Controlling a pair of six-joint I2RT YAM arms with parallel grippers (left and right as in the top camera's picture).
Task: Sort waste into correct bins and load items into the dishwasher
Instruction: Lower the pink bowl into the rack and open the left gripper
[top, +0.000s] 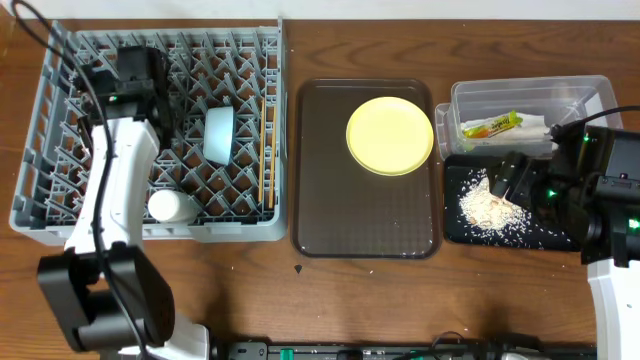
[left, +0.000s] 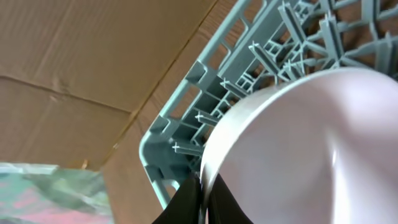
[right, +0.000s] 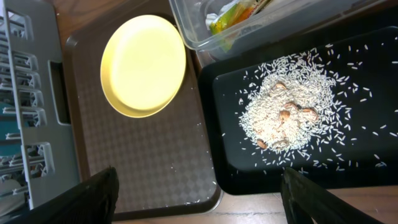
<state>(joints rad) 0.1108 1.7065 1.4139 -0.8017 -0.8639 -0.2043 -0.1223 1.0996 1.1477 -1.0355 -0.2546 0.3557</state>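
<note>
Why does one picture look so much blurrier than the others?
Left wrist view: the white bowl sits very close, so it looks soft, with a pale sheen. Right wrist view: rice and plate are sharp. Overhead view: even light.

Matt grey plastic rack; glossy plate; clear plastic tub; wood-grain tbl.

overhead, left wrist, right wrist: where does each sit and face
overhead: above the table, facing down; left arm and right arm show
left wrist: low at the dish rack, facing the white bowl its fingers pinch
right wrist: over the black tray, facing down; open fingers show
shared: overhead and right wrist see the yellow plate
</note>
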